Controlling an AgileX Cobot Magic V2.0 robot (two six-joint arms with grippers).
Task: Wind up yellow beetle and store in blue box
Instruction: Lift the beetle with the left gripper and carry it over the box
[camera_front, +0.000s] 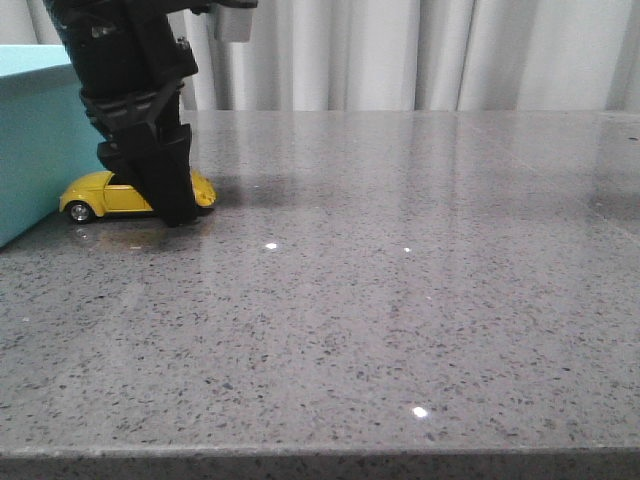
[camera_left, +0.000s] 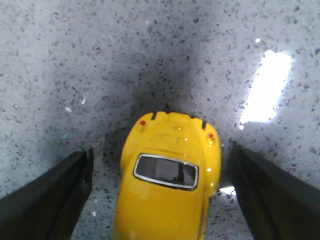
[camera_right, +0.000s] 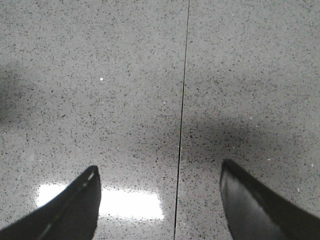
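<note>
The yellow beetle (camera_front: 110, 193) stands on its wheels on the grey stone table at the far left, close beside the blue box (camera_front: 35, 130). My left gripper (camera_front: 170, 205) is lowered over the car, its black fingers in front of the car's middle. In the left wrist view the yellow beetle (camera_left: 167, 185) sits between the two open fingers (camera_left: 50, 200), with a gap of table showing on each side. My left gripper (camera_left: 161, 192) is open and straddles it. My right gripper (camera_right: 160, 195) is open and empty above bare table; it is out of the front view.
The blue box's side wall fills the far left of the front view, touching or nearly touching the car's end. White curtains hang behind the table. A thin seam (camera_right: 182, 115) runs through the tabletop under the right gripper. The table's front edge (camera_front: 320, 455) is near the camera.
</note>
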